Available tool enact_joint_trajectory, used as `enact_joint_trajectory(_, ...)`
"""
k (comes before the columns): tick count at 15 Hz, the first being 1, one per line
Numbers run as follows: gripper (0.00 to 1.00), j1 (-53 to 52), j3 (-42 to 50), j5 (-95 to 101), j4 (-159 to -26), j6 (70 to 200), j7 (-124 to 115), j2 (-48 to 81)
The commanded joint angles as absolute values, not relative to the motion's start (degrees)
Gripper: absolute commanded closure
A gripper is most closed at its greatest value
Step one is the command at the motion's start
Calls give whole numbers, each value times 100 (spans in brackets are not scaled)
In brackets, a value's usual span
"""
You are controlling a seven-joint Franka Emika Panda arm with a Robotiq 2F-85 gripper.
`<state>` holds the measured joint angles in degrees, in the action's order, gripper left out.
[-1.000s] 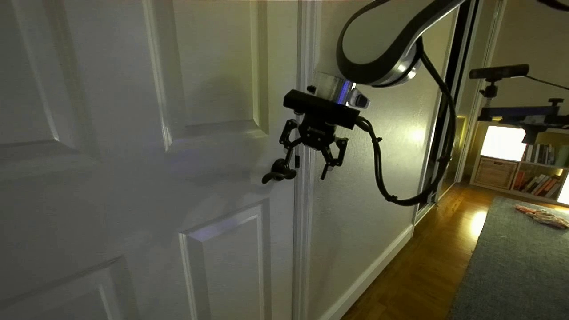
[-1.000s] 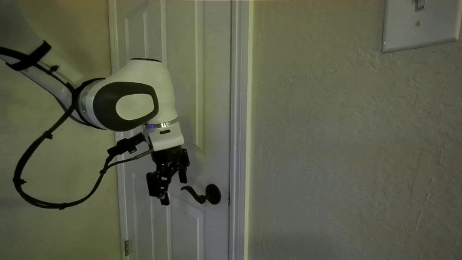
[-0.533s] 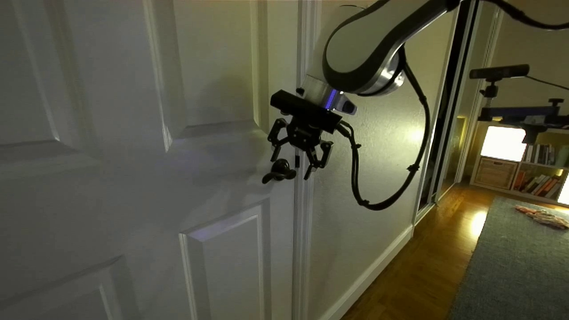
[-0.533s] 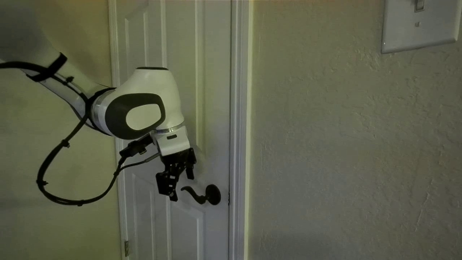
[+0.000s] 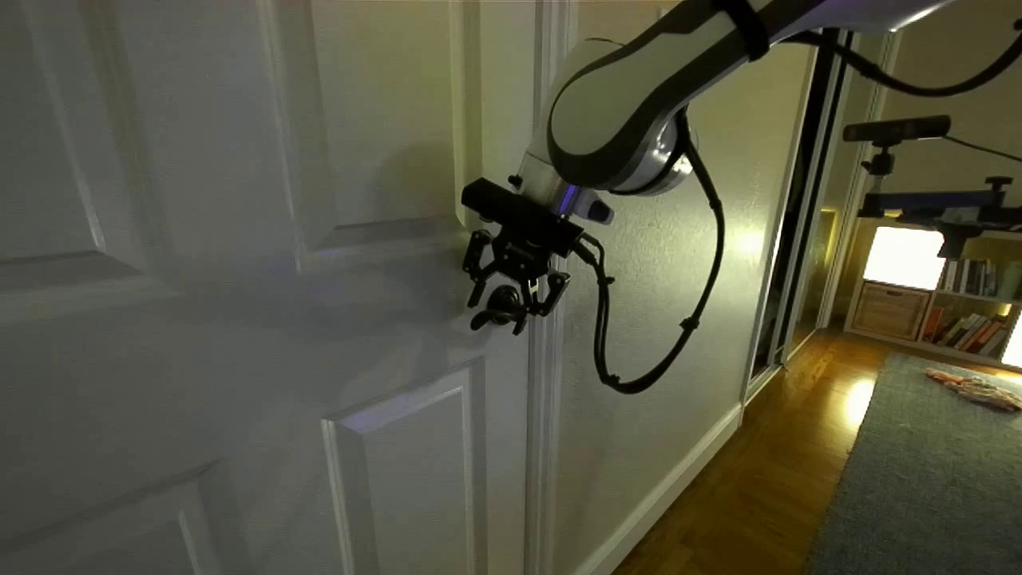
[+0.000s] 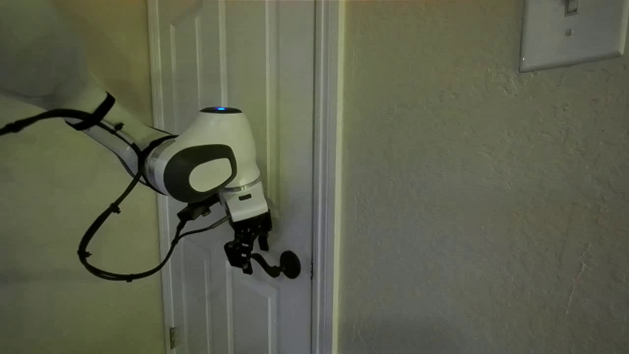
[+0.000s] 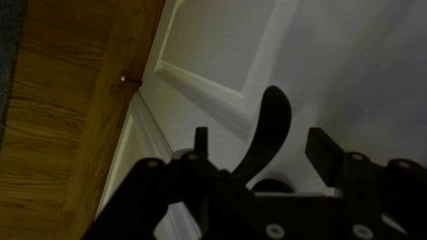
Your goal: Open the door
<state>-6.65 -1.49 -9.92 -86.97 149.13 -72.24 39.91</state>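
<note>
If brought together too high, could slip off the black lever handle [image 7: 272,128], seen between the spread fingers [image 7: 323,156], and leave unopened the white door [image 5: 263,319] beyond them.

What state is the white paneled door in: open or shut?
Shut: in both exterior views, the door sits against its frame, with no gap showing along the edge beside the handle.
</note>
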Motion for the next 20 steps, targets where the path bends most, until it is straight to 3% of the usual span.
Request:
enact_joint_trajectory(1, 53, -703, -137, -1163, -8441, 14960, -7092, 4122)
enact_joint_trajectory(7, 88, -723, -127, -1136, -8388, 14756, -7085, 4131)
enact_joint_trajectory(14, 86, -678, 3, -1024, -8144, 14572, -7031, 4710)
enact_joint_trajectory(16, 92, -653, 50, -997, -8028, 14485, -6996, 4980)
enact_joint_trajectory(20, 90, -684, 275, -906, -8094, 14402, -6891, 5156)
